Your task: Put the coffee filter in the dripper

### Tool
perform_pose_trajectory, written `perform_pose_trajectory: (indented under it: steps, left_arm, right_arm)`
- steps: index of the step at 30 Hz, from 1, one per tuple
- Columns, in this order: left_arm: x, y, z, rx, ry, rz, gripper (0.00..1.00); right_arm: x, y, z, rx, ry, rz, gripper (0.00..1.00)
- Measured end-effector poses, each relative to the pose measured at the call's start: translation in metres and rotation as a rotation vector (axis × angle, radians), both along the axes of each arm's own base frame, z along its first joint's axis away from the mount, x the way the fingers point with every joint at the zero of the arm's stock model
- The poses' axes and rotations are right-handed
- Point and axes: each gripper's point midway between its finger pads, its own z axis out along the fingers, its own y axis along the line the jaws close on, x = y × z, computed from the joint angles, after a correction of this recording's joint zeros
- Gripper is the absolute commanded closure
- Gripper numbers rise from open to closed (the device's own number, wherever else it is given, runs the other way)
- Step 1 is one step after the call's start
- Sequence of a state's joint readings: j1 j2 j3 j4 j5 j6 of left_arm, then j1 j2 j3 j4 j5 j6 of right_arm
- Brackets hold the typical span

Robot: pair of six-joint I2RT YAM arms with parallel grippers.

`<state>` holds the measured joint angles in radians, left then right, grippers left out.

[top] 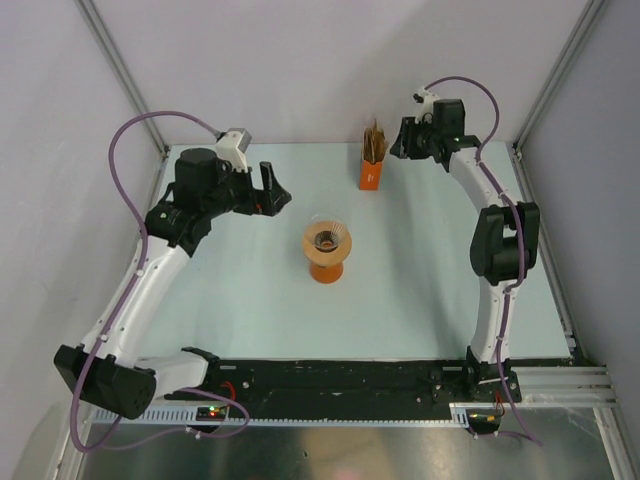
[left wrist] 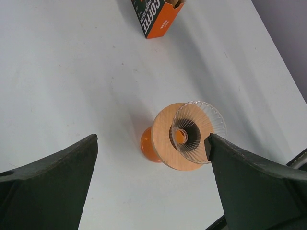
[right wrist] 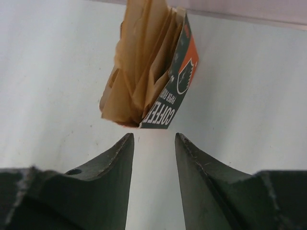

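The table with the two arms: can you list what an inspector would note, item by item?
Surface: pale table, matte.
Job's things: clear dripper, nothing inside, on tan disc atop orange beaker; no loose coffee filter seen.
Also for the job: orange box holding brown coffee filters, far edge.
Grippers: left gripper wide open, empty; right gripper jaws apart, empty, facing the box.
Cables: purple cables loop off both arms.
Surroundings: grey walls, metal frame posts.

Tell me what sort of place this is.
Probably a robotics lab test cell: two arms bolted to a pale table, metal frame posts with plain panels, a dripper and filter box staged.
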<state>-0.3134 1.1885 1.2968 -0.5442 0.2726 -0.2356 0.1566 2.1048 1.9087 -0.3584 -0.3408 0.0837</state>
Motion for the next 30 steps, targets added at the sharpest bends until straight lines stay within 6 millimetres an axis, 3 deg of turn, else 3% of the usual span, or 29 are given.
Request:
perform_pose_trajectory:
  steps: [14, 30]
  left_arm:
    - [0.006, -0.002, -0.012, -0.012, 0.047, -0.005, 0.00]
    - [0.006, -0.002, -0.013, -0.028, 0.061, -0.008, 0.00]
  right_arm:
    - [0.045, -0.010, 0.018, 0.239, -0.015, 0.021, 0.59]
    - [0.049, 0.013, -0.003, 0.284, 0.044, 0.058, 0.63]
